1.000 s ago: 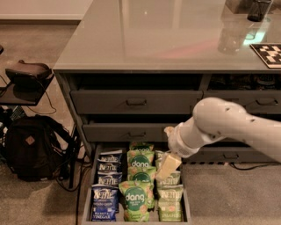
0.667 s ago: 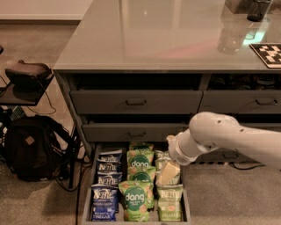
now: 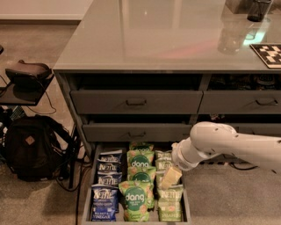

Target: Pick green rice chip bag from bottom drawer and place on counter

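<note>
Several green rice chip bags with white "dang" lettering lie in the middle row of the open bottom drawer (image 3: 88, 200); the front one (image 3: 134, 198) is nearest, with three more (image 3: 140, 161) behind it. My gripper (image 3: 170, 176) hangs from the white arm (image 3: 228, 143) reaching in from the right. It is low over the right row of paler green bags (image 3: 169, 207), just right of the middle "dang" bag. It holds nothing that I can see. The glossy grey counter (image 3: 153, 35) spans the cabinet top.
Blue Kettle bags (image 3: 105, 197) fill the drawer's left row. Two closed grey drawer fronts (image 3: 136, 102) stand above the open drawer. A black backpack (image 3: 33, 147) and a dark stand (image 3: 24, 81) are at the left. A checkered board (image 3: 268, 53) and a dark cup (image 3: 259, 9) sit on the counter's right.
The arm has dropped lower and the gripper has come down closer to the bags in the drawer's right row. The bags have not moved.
</note>
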